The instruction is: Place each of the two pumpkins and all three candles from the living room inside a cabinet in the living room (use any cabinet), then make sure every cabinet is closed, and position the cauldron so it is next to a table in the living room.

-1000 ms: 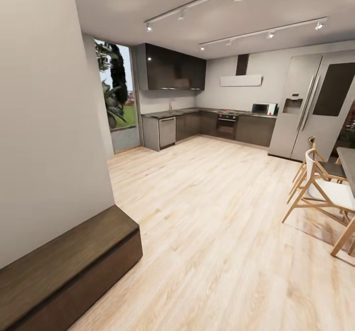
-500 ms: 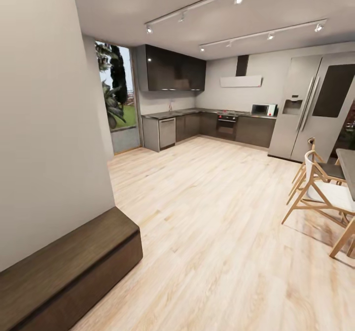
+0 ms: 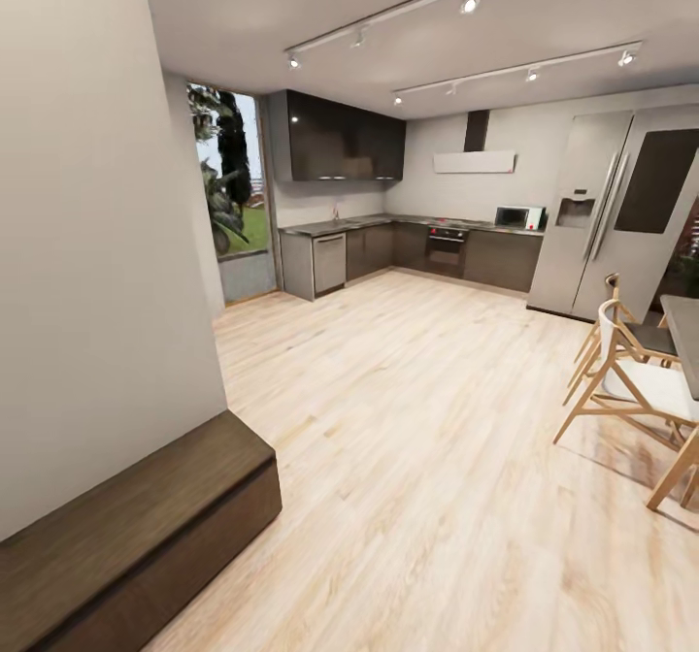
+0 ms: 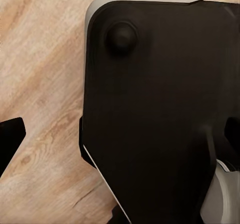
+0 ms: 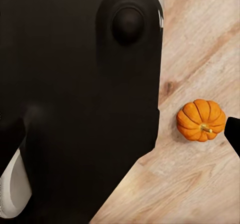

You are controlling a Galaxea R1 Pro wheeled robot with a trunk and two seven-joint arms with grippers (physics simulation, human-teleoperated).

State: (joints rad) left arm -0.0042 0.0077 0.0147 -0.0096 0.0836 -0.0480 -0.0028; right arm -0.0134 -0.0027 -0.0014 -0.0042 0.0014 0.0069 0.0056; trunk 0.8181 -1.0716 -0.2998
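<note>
Standing almost still in the open room, kitchen far ahead, no object in the jaws.

Small orange ribbed pumpkin [image 5: 201, 120] lying on the pale wood plank floor [image 5: 200, 184], stem sideways, just beside the black robot base [image 5: 75, 99] in the right wrist view, so probably nearer the right arm. Long low dark-brown wood cabinet [image 3: 126, 536] near left, against the wall, fronts shut. Jaw state of both arms: cannot tell.

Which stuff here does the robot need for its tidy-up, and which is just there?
For the job:
- pumpkin, lying on the wood floor
- long low dark-brown cabinet, closed

Just there:
- fridge
- microwave
- wooden chairs
- oven
</note>
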